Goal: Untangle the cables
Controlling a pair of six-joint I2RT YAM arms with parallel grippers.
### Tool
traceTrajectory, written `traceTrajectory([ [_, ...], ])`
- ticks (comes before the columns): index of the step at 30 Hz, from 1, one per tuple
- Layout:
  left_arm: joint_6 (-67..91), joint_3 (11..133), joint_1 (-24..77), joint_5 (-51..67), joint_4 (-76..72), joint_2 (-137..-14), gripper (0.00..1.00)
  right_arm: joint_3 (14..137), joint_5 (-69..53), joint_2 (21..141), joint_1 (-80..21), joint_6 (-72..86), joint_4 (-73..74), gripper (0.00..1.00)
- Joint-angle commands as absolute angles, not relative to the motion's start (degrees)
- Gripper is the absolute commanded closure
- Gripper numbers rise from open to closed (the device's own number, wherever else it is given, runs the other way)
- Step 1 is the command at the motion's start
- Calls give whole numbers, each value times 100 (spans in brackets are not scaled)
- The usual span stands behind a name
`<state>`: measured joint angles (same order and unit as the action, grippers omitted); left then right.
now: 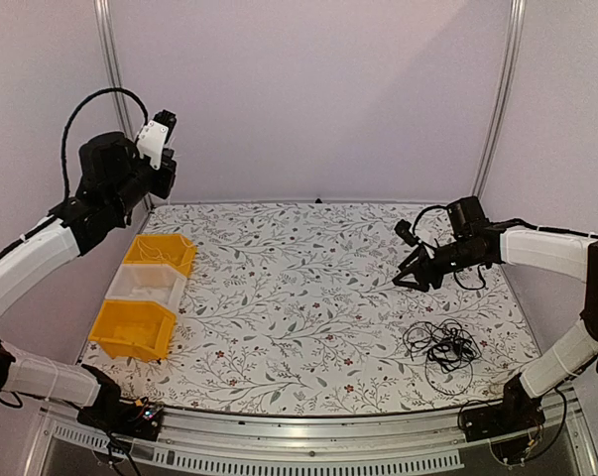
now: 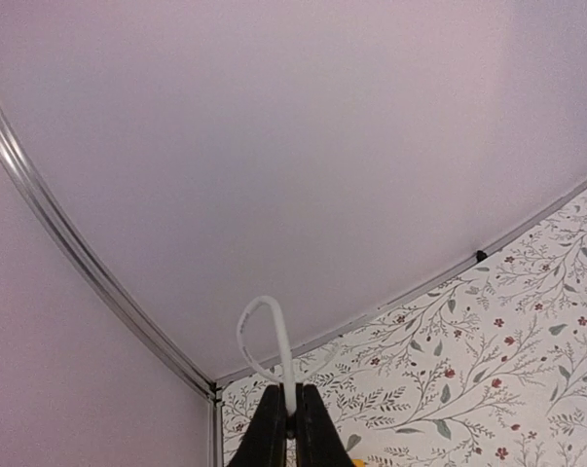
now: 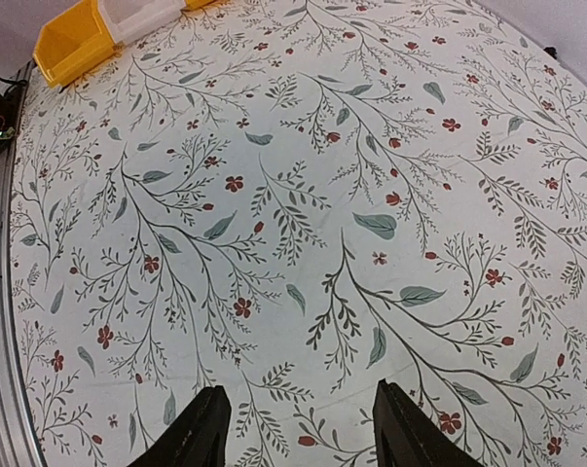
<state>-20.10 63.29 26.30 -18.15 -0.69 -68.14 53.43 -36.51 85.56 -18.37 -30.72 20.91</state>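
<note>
The cables (image 1: pixel 440 344) lie as a loose black looping bundle on the floral table near the front right; neither wrist view shows them. My right gripper (image 1: pixel 410 281) hovers over the table behind and to the left of the bundle, apart from it. In the right wrist view the right gripper (image 3: pixel 301 413) is open, with only tablecloth between its fingers. My left gripper (image 1: pixel 166 118) is raised high at the back left. In the left wrist view the left gripper (image 2: pixel 291 391) is shut on a thin white cable (image 2: pixel 265 336) that loops up above the fingertips.
Three bins stand in a row at the table's left edge: a yellow bin (image 1: pixel 162 252), a white bin (image 1: pixel 145 286) and another yellow bin (image 1: pixel 133 329). Pale walls with metal corner posts (image 1: pixel 500 99) close in the back and sides.
</note>
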Motion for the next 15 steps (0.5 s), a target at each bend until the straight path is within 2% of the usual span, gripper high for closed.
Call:
traceTrajectory([
  [1,-2113,6410,2046,-1544,315,-6835,100,5329,-3595,8585,-1851,-3276,1987,45],
  [9,-1804,6577,1161,-855,424,-7346,100,5344,-3517,8735,-1848,-3366,2038,45],
  [15,-1525,6481,760,-870,303,-7685,100,5311,-3437,8753,-1846,-3418,2037,45],
])
